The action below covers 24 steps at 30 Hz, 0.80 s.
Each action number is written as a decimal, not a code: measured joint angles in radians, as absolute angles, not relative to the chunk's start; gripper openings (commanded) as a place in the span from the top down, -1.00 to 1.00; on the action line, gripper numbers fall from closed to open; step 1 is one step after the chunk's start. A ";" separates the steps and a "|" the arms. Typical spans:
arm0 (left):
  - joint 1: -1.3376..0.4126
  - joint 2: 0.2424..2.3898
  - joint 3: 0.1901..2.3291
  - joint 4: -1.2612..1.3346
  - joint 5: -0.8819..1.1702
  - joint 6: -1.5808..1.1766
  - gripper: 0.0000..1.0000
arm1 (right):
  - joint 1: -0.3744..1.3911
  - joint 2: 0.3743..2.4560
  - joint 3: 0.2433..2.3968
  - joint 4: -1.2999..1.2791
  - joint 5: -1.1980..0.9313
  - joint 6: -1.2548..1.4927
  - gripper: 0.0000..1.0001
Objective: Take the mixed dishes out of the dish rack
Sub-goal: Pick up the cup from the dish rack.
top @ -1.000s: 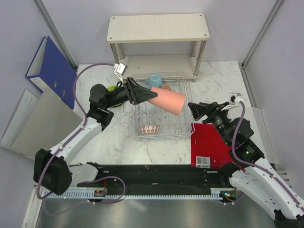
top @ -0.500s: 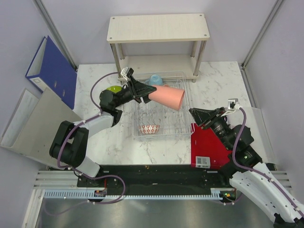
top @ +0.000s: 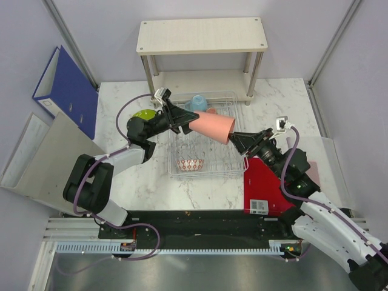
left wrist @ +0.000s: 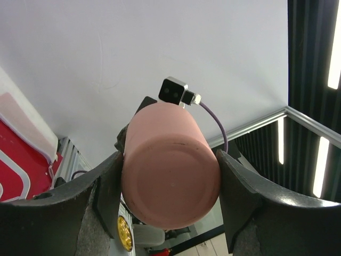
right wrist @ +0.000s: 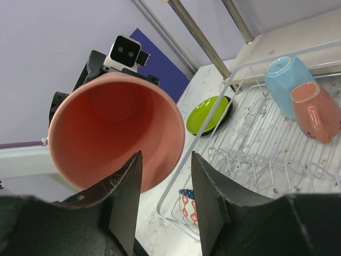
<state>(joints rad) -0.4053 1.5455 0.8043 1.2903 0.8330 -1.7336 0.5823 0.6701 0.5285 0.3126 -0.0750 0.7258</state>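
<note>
The left gripper (top: 185,121) is clamped on the closed bottom end of the tall pink cup (top: 215,125); in the left wrist view one finger (left wrist: 104,186) presses on each side of the cup's body. The cup lies on its side in the air above the dish rack (top: 173,148), with its open mouth turned to the right arm. The right gripper (top: 234,138) is at this mouth with its fingers (right wrist: 205,197) apart. In the right wrist view the lower edge of the cup's rim stands in the gap between them, but I cannot tell whether a finger touches it. Inside the rack, at the far end, the light blue cup (top: 198,102) and the small terracotta mug (top: 211,111) lie just beside each other. The small bowl (top: 190,163) sits at the near end. The lime-green plate (top: 144,113) lies on the marble table (top: 145,176), just to the left of the rack. A red board (top: 267,182) lies on the table at the right of the rack, under the right arm. A wooden shelf (top: 200,36) stands behind the rack.
</note>
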 measured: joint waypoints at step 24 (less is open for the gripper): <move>-0.385 1.214 0.948 0.603 0.711 -1.206 -0.99 | 0.569 0.848 0.932 0.043 0.163 0.527 1.00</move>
